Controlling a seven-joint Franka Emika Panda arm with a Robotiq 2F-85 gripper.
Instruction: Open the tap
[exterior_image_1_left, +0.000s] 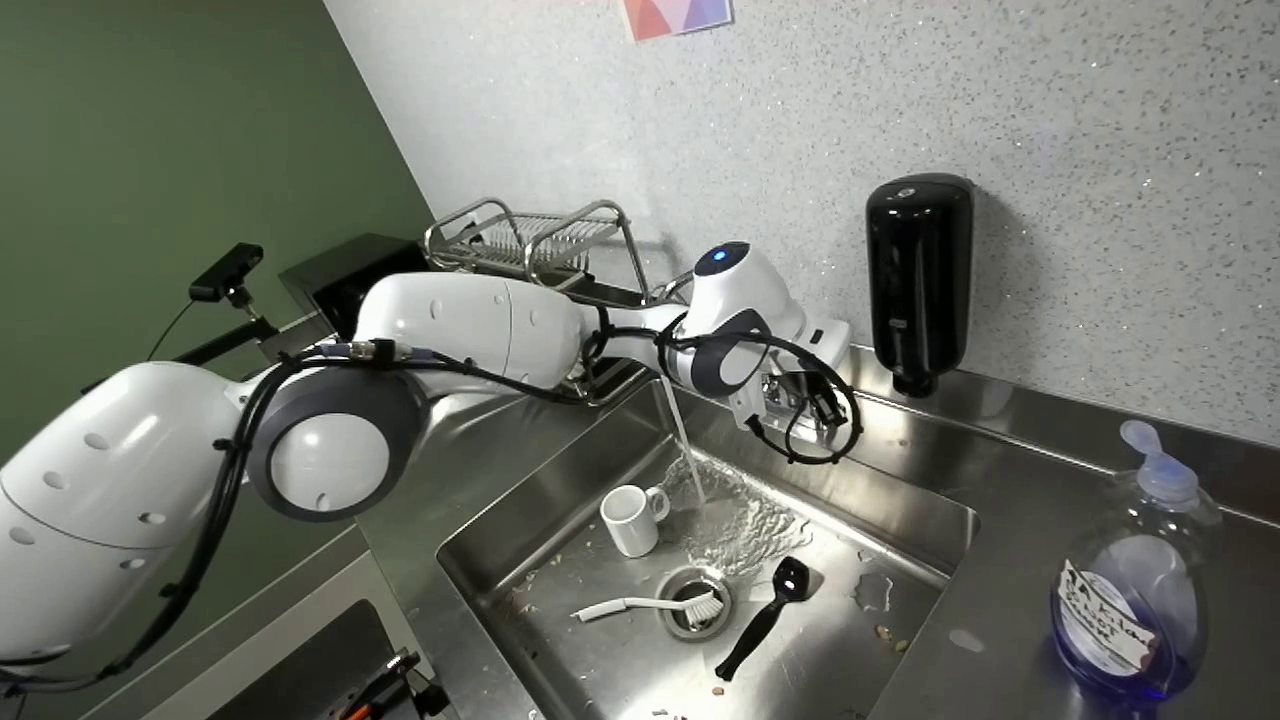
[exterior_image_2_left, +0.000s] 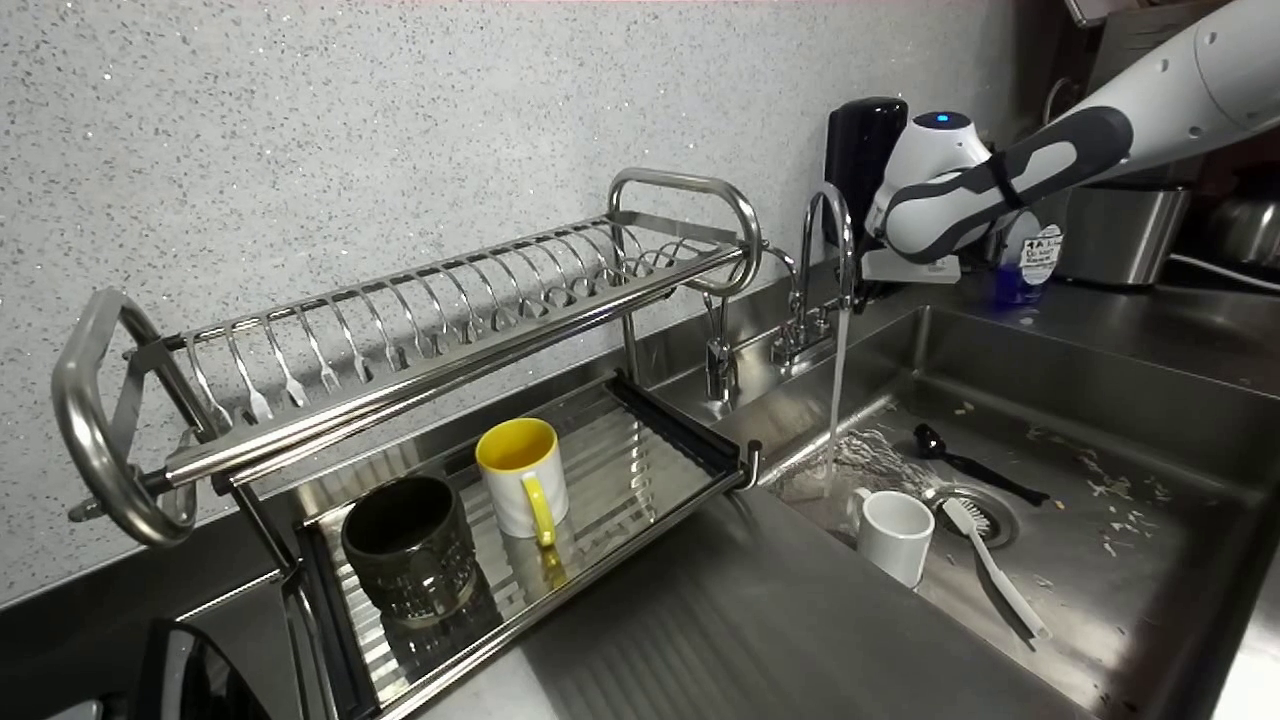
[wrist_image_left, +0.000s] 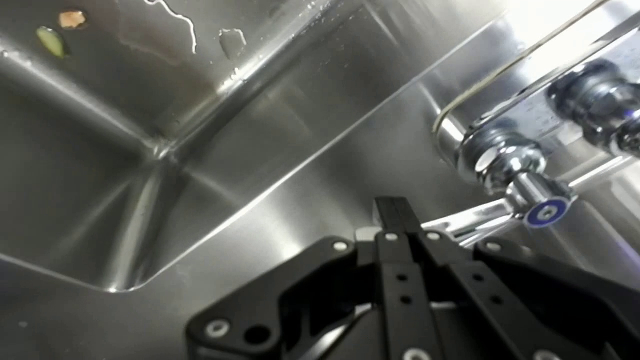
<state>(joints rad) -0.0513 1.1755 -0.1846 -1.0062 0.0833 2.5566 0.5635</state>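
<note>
The tap (exterior_image_2_left: 848, 250) is chrome with an arched gooseneck spout. A stream of water (exterior_image_2_left: 838, 375) runs from it into the sink; the stream also shows in an exterior view (exterior_image_1_left: 685, 440), where the arm hides most of the tap. In the wrist view a lever handle (wrist_image_left: 470, 218) with a blue-ringed cap extends from the tap's base towards my fingers. My gripper (wrist_image_left: 392, 212) is shut, its fingertips pressed together with nothing between them. It is beside the lever, whose outer end is hidden behind the fingers. I cannot tell whether they touch.
The sink (exterior_image_1_left: 560, 490) holds a white mug (exterior_image_1_left: 630, 520), a white brush (exterior_image_1_left: 640, 605) and a black spoon (exterior_image_1_left: 760, 625). A black soap dispenser (exterior_image_1_left: 920, 280) hangs on the wall. A soap bottle (exterior_image_1_left: 1135, 590) and a wire dish rack (exterior_image_2_left: 450, 320) flank the sink.
</note>
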